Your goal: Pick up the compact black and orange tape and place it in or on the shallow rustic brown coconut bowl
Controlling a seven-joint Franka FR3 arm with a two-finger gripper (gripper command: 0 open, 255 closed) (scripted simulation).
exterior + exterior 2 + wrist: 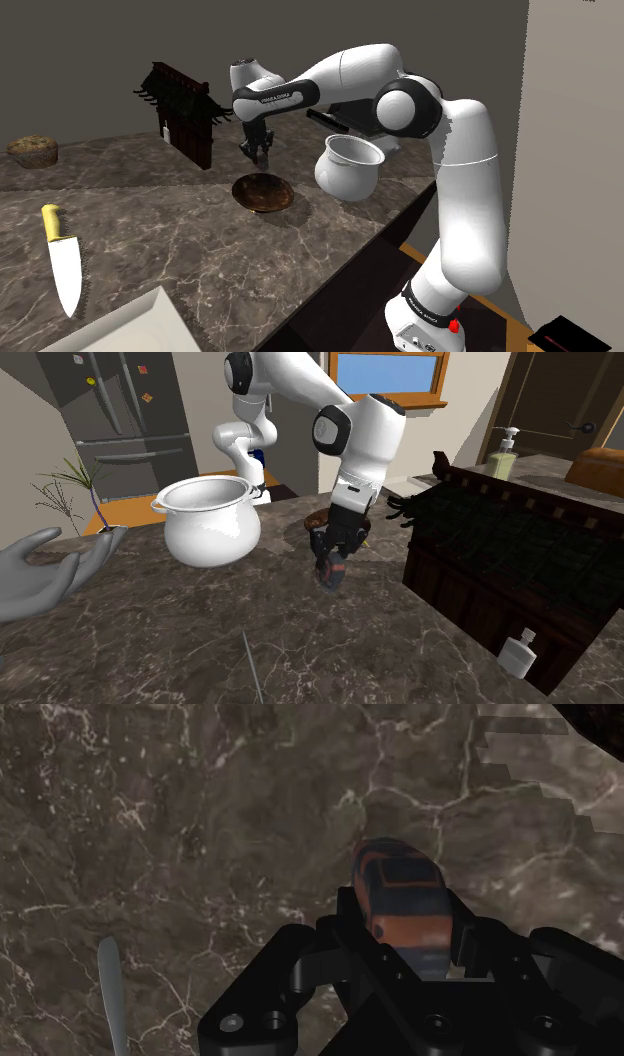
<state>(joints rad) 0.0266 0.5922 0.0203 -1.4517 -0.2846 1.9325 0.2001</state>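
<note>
The black and orange tape (pixel 403 900) sits clasped between my black fingers, and dark marble countertop (pixel 180 834) lies below it. In the shoulder view my gripper (pixel 259 151) hangs shut just above the far rim of the shallow brown bowl (pixel 263 193), which rests on the counter. From the second exterior view the gripper (pixel 332 569) holds the tape (pixel 334 574) a little above the counter, with the bowl (pixel 313 524) partly hidden behind the hand.
A white pot (pixel 350 165) stands close to the bowl, toward the arm's base. A dark model house (pixel 185 120) rises to the left of the gripper. A yellow-handled knife (pixel 62 260) and a white tray corner (pixel 130 325) lie near the front. The counter edge (pixel 350 260) drops off beside the stand.
</note>
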